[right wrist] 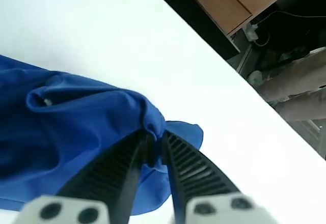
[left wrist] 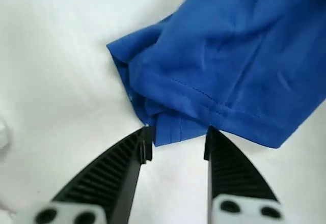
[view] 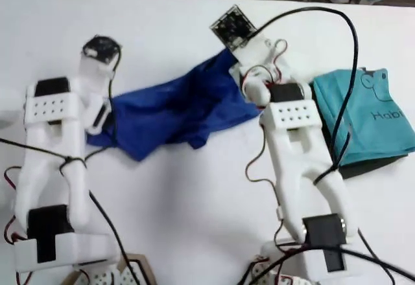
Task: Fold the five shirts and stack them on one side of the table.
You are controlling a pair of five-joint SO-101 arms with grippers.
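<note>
— Fingers of our left gripper stand spread at the hem of the blue shirt, crumpled in the middle of the table.
— And our right gripper?
— Pinching a fold of that same shirt. We see a teal shirt lying folded at the right side.

blue shirt, teal shirt

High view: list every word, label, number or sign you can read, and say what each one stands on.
Folded teal cotton shirt: dark lettering below an outline drawing, cut off at the picture's edge and too blurred to read whole.
Crumpled blue fabric shirt: no print.
White table: no print.
</note>
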